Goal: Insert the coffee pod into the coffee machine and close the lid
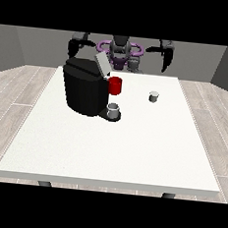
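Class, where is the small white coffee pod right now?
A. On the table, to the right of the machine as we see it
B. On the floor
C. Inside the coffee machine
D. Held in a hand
A: the coffee pod stands alone on the table, right of the coffee machine, whose lid is up.

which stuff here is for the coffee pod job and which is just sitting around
For the job:
- coffee machine, lid up
- coffee pod, alone on the table

Just there:
- red cup beside the machine
- grey cup on the machine's tray
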Motion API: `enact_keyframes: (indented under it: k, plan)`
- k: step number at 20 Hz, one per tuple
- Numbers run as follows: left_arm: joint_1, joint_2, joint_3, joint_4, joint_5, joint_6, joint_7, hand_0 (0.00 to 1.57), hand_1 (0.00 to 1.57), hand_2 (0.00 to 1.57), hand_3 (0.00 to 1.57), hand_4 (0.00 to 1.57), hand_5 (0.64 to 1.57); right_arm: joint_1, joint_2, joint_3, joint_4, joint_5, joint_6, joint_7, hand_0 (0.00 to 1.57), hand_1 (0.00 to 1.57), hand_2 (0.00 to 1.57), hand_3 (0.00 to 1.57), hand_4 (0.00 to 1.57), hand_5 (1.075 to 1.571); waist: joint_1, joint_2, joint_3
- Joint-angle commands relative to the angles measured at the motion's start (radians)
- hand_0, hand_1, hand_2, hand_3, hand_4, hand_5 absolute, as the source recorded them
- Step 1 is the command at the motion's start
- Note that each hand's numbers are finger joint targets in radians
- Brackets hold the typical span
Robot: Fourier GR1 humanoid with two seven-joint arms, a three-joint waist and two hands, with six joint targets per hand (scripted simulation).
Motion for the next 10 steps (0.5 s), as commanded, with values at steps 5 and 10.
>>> enact_keyframes:
  k: [5,10]
  plan:
    - [-0.150,0.117,0.039,0.157,-0.152,0.020,-0.014,0.00,0.00,0.00,0.00,0.00,1.571,-0.068,0.026,0.031,0.006,0.033,-0.012,-0.068,0.00,0.00,0.00,0.00,0.36,1.571,-0.071,0.116,-0.0014]
    - [-0.170,0.176,0.023,0.284,-0.267,0.028,-0.068,0.00,0.00,0.00,0.00,0.00,1.571,-0.082,0.047,0.051,-0.041,0.008,-0.006,-0.031,0.00,0.00,0.00,0.00,0.23,1.571,-0.104,0.128,-0.0015]
